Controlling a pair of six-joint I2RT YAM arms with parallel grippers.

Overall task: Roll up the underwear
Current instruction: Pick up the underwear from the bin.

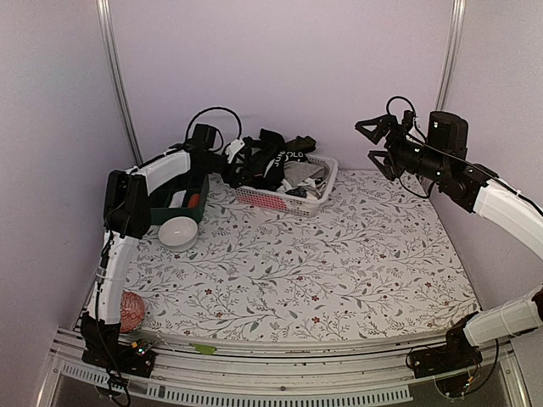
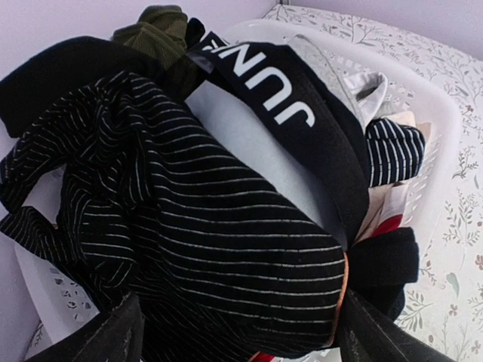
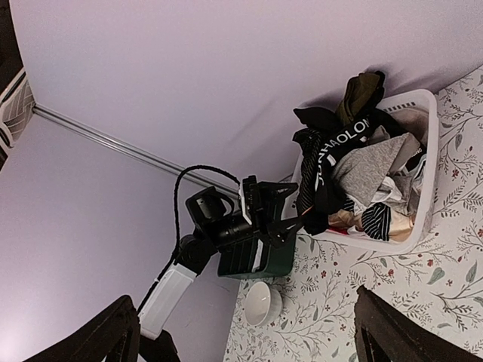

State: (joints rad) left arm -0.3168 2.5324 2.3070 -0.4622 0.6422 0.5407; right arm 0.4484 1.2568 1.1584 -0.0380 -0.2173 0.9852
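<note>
The underwear (image 1: 278, 161) is a heap of black, grey, white and striped cloth piled in a white lattice basket (image 1: 293, 203) at the back of the table. My left gripper (image 1: 240, 165) reaches into the basket's left end. In the left wrist view its jaws (image 2: 241, 339) stand wide open on either side of a black garment with thin white stripes (image 2: 204, 249). A black waistband with white letters (image 2: 287, 105) lies over the heap. My right gripper (image 1: 371, 141) is open and empty, raised in the air at the back right and facing the basket (image 3: 419, 105).
A white bowl (image 1: 178, 231) stands on the flowered tablecloth left of the basket, in front of a dark green bin (image 1: 182, 203). A reddish ball (image 1: 130, 309) lies at the near left corner. A small green object (image 1: 204, 348) sits on the front rail.
</note>
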